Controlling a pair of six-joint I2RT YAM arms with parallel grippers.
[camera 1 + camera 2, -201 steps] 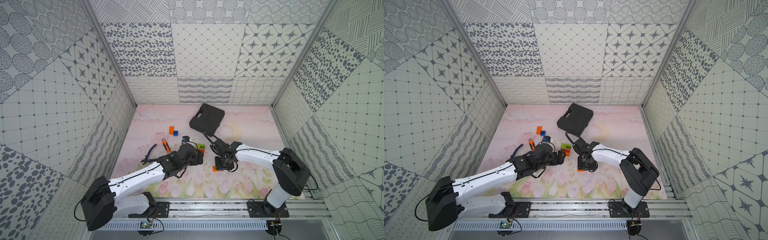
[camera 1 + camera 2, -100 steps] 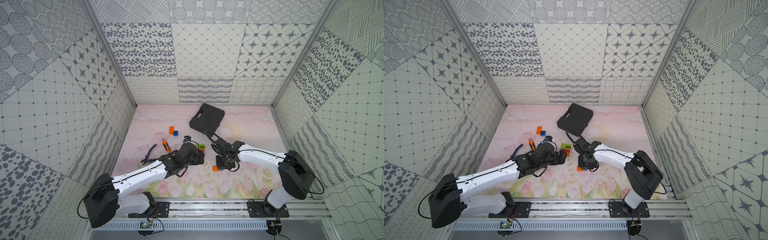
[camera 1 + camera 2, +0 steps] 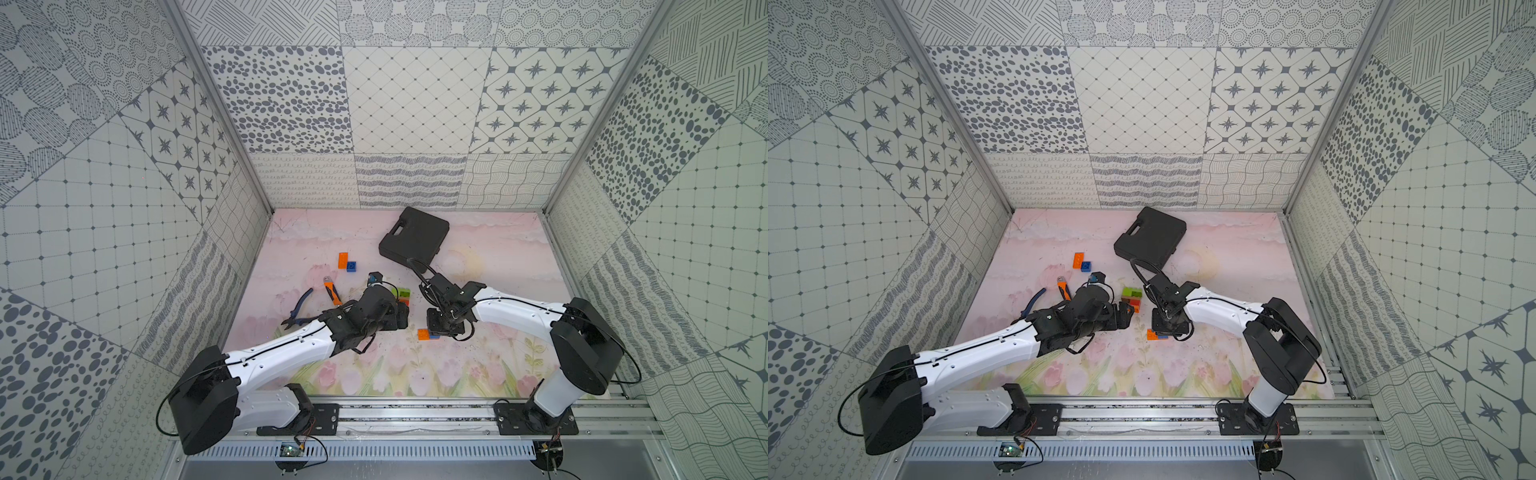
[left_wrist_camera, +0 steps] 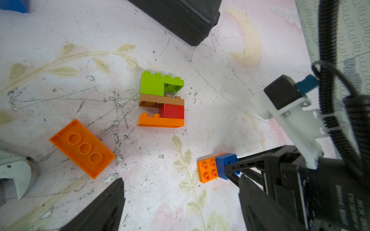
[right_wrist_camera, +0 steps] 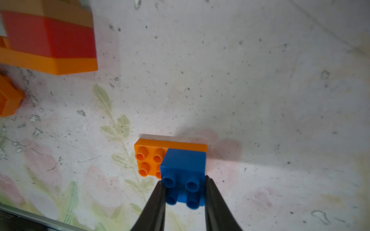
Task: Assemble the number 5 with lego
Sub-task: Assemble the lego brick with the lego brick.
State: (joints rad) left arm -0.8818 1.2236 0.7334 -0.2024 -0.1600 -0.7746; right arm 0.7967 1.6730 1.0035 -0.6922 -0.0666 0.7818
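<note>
Patterned-tile walls (image 3: 415,104) all round, pink floral mat (image 3: 498,266) as the floor. The right gripper (image 5: 184,182) is clamped on a blue square brick (image 5: 184,162), fingers on two opposite sides. That brick sits on one end of a long orange brick (image 5: 150,158), which lies flat on the mat, studs up, just below frame centre in both top views. The left gripper (image 4: 181,190) is spread wide and holds nothing, just left of that pair in the top views. The built stack (image 4: 162,100) lies on its side on the mat between the two arms, slightly above that pair: long green, short green, brown, short red, long orange. A loose orange brick (image 4: 82,148) lies near the stack, hollow underside up. A second orange piece (image 3: 343,260) and a second blue piece (image 3: 352,266) touch each other, upper left of centre. Pliers (image 3: 331,292) lie left of the stack, and the black case (image 3: 415,237) is at the top centre of the mat.
</note>
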